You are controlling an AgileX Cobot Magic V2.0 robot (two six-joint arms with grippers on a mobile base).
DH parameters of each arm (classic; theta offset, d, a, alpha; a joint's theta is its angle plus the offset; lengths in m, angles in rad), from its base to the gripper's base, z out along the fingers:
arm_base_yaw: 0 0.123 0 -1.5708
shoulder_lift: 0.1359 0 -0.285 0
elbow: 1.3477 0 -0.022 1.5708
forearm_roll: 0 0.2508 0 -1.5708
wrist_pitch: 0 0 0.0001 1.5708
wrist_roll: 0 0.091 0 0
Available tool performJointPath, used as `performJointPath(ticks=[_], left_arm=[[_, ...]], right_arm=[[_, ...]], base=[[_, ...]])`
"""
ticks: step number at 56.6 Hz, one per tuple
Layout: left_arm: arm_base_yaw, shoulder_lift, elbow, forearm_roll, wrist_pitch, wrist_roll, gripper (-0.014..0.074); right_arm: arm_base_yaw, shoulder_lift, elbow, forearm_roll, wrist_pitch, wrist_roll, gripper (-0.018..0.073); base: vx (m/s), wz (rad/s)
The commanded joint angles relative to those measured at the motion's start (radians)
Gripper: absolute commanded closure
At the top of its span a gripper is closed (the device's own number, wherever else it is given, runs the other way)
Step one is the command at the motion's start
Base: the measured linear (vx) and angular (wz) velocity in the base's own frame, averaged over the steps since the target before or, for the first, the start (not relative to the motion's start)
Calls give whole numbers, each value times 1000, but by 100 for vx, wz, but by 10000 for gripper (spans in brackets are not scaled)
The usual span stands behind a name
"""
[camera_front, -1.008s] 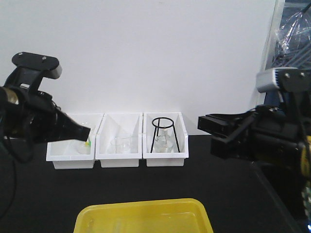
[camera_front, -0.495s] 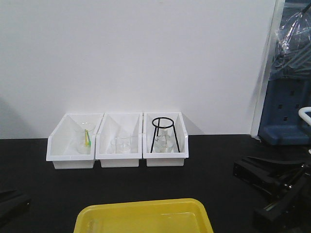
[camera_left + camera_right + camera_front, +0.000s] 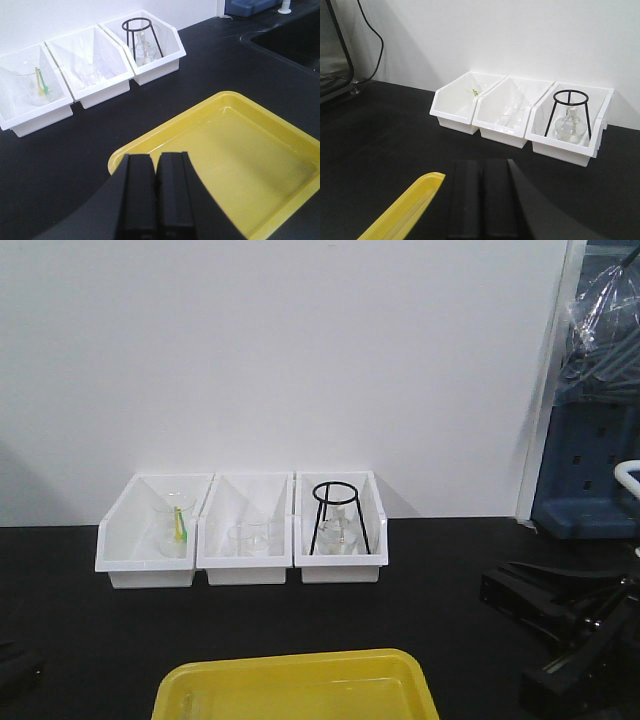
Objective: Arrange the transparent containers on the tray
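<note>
The yellow tray lies at the front of the black table, and its floor looks bare in the left wrist view. I can make out the transparent containers in the white bins. A thin clear glass piece leans in the middle white bin, too faint to identify. My left gripper is shut with nothing in it, over the tray's near-left corner. My right gripper is also shut and empty, well above the table just right of the tray's corner. In the front view it rests low at the right.
Three white bins stand against the back wall. The left bin holds a beaker with a green-yellow stick, the middle bin small beakers, the right bin a black ring stand and a flask. A dark sink recess lies to the right.
Earlier both arms appeared higher at the sides of the front view. They now appear low there, the left nearly out of that view. The tray and bins have not moved.
</note>
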Motion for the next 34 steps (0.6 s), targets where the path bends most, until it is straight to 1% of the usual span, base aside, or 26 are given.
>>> performJointPath(ticks=[1,10,13,15,18,26,29,34], left_arm=[[-4,-5,-29,-4,-75,-2,603],[-3,-10,-29,0,-75,-1,603],[8,-24,-29,47,-75,3,603],[28,-47,-22,80,-69,2,603],[61,-85,5,104,-68,-1,603],[179,-244,176,168,-71,-1,603],[210,-308,247,179,-78,-2,603],[257,-453,395,174,-103,-17,603]], right_arm=[[-6,-13,-27,-23,24,-12,572],[-6,-13,-27,-23,24,-12,572],[-6,-13,-27,-23,24,-12,572],[-6,-13,-27,-23,24,-12,572],[-6,-13,-27,-23,25,-12,572],[-6,-13,-27,-23,24,-12,572],[-6,-13,-27,-23,24,-12,572],[-6,-13,-27,-23,24,-12,572]], base=[[0,0],[0,0],[0,0],[0,0],[0,0],[0,0],[0,0],[0,0]])
